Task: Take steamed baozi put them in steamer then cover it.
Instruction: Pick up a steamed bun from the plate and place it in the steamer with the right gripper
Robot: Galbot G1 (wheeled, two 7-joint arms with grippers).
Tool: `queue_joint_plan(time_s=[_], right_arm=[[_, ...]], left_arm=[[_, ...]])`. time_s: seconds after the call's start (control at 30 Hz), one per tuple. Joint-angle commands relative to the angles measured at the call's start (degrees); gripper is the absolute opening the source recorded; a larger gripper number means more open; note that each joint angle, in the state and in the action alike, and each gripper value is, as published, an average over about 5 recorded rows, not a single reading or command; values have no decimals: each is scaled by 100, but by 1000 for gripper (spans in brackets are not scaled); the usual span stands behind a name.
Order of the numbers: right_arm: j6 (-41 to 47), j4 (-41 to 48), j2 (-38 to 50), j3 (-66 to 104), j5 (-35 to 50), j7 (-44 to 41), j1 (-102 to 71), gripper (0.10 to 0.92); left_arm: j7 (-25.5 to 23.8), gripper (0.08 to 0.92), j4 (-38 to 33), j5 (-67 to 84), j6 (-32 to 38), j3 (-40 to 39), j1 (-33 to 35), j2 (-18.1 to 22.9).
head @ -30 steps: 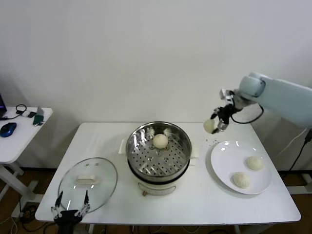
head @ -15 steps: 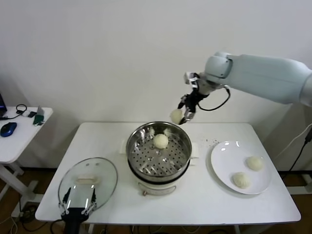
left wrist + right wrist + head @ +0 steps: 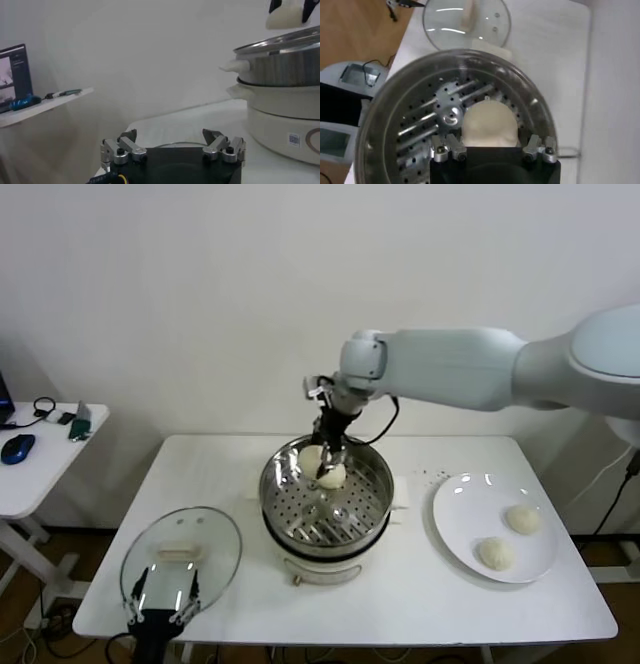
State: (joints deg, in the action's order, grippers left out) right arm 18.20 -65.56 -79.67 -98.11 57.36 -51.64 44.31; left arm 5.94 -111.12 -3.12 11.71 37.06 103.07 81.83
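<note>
Carried over from the plate side, a baozi (image 3: 311, 458) now hangs over the steamer (image 3: 326, 496), right jaws (image 3: 321, 460) clamped on it, beside one already inside (image 3: 332, 475); two wait on the plate (image 3: 452, 524); left jaws (image 3: 162, 596) stand apart by the cover (image 3: 181, 557)

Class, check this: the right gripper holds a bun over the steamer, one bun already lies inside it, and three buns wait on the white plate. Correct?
Not quite. The head view shows two buns on the white plate, not three. The rest stands: the right gripper holds a bun over the steamer, with another bun inside.
</note>
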Motion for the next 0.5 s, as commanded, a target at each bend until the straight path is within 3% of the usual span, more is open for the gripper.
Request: queue_joint_plan(time_s=[0.03, 0.5], right_arm=[[49, 47, -408, -31, -124, 99, -472, 729], [78, 89, -459, 21, -401, 99, -640, 743]], left_arm=[[-1, 823, 40, -2, -3, -25, -20, -5], [0, 823, 35, -3, -6, -22, -36, 10]])
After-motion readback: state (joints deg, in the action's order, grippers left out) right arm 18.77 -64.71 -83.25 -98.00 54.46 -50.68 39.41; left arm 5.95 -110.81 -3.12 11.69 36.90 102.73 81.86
